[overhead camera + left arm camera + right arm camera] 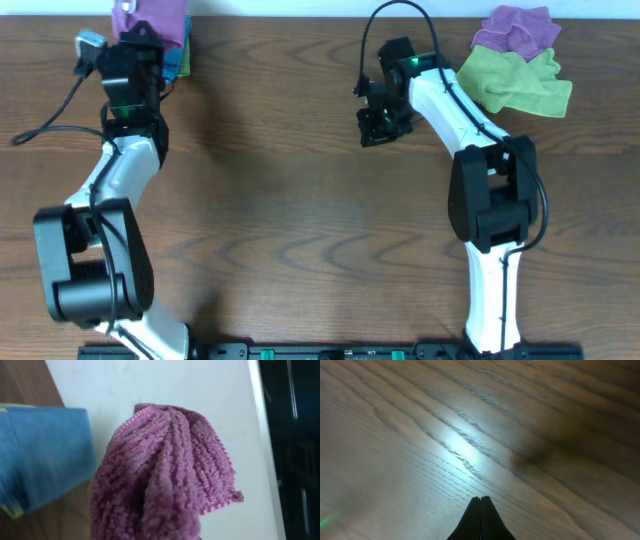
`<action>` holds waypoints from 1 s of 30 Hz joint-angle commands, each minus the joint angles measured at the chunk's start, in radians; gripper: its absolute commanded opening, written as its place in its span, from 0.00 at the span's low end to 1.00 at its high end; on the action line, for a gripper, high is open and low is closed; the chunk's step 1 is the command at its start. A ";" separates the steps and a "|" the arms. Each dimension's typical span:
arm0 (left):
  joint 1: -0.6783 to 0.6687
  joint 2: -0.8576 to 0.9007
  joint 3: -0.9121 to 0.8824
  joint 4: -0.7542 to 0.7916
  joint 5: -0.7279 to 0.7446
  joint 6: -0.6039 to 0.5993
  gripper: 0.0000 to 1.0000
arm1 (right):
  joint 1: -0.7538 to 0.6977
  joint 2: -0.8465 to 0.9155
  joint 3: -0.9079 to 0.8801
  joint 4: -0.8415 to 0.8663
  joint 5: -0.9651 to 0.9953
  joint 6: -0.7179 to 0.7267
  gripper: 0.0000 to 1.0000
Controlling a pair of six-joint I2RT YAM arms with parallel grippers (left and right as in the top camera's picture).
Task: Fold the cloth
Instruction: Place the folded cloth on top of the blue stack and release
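Observation:
A lilac-purple cloth (165, 475) hangs bunched in front of the left wrist camera, its stitched hem (220, 505) showing at the right. It hides the fingers. From overhead, this cloth (150, 17) sits at the table's far left edge with my left gripper (141, 38) shut on it. My right gripper (380, 128) hovers over bare wood at the centre back. Its fingertips (481, 498) are pressed together with nothing between them.
A folded bright blue cloth (45, 455) lies at the near right side of the held cloth, also seen overhead (183, 58). At the back right, another purple cloth (520, 28) lies crumpled on an olive-green cloth (515, 80). A white surface (165, 390) lies beyond the table edge.

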 commanded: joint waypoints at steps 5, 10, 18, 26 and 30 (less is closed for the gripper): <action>0.059 0.200 0.163 0.042 0.072 0.009 0.06 | 0.013 -0.022 0.020 -0.004 -0.014 -0.009 0.01; 0.072 0.310 0.267 0.042 0.097 0.008 0.06 | 0.013 -0.022 0.020 -0.012 -0.014 -0.009 0.01; 0.080 0.446 0.423 0.020 0.153 0.008 0.06 | 0.013 -0.022 0.020 -0.017 -0.011 -0.009 0.01; 0.085 0.496 0.425 -0.026 0.143 -0.023 0.06 | 0.013 -0.022 0.020 -0.025 -0.011 -0.009 0.01; 0.085 0.496 0.425 -0.054 0.143 -0.022 0.06 | 0.013 -0.022 0.020 -0.029 -0.011 -0.009 0.02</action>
